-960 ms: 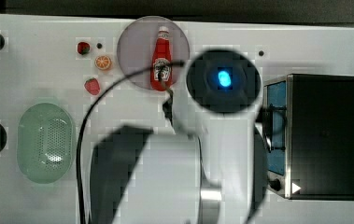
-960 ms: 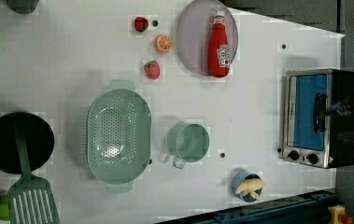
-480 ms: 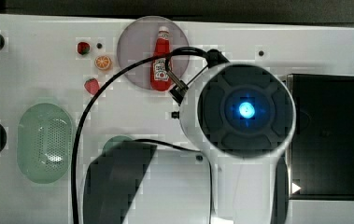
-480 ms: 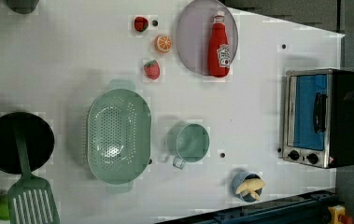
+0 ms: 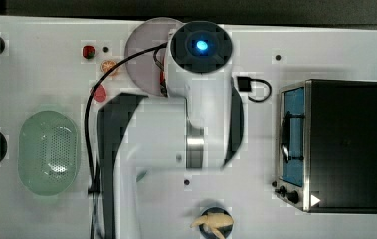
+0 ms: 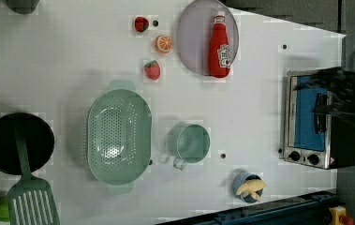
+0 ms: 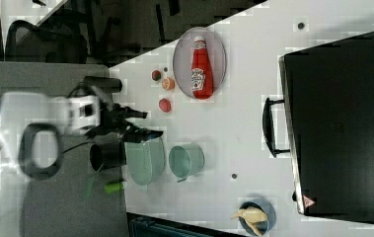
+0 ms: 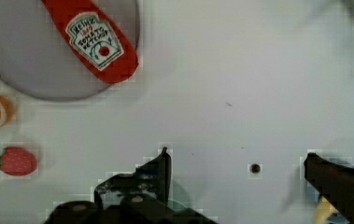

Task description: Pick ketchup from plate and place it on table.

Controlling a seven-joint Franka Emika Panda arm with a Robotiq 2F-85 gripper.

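The red ketchup [image 6: 219, 44] with its white cap lies flat on the pale grey plate [image 6: 191, 42] at the far end of the white table [image 6: 259, 93]. In the right view the ketchup [image 7: 202, 64] rests on the plate [image 7: 182, 59], and my gripper [image 7: 150, 124] hangs open well away from it. In the wrist view the ketchup [image 8: 97, 42] and plate [image 8: 25, 60] lie ahead of my open gripper [image 8: 237, 163], whose fingers [image 8: 163, 168] hold nothing. In the top view my arm's wrist [image 5: 201, 45] covers most of the bottle and the plate's [image 5: 141, 45] right side.
A toaster oven [image 6: 315, 122] stands at the left view's right. A green basket [image 6: 119, 136], green cup [image 6: 191, 143] and a bowl with a banana [image 6: 249, 186] sit mid-table. Two strawberries [image 6: 151, 69], an orange slice [image 6: 164, 43], a black pan [image 6: 18, 143] and a spatula [image 6: 30, 201] lie around.
In the top view my arm's wrist has swung up and left and now covers the plate's right side and the ketchup. The ketchup has not moved.
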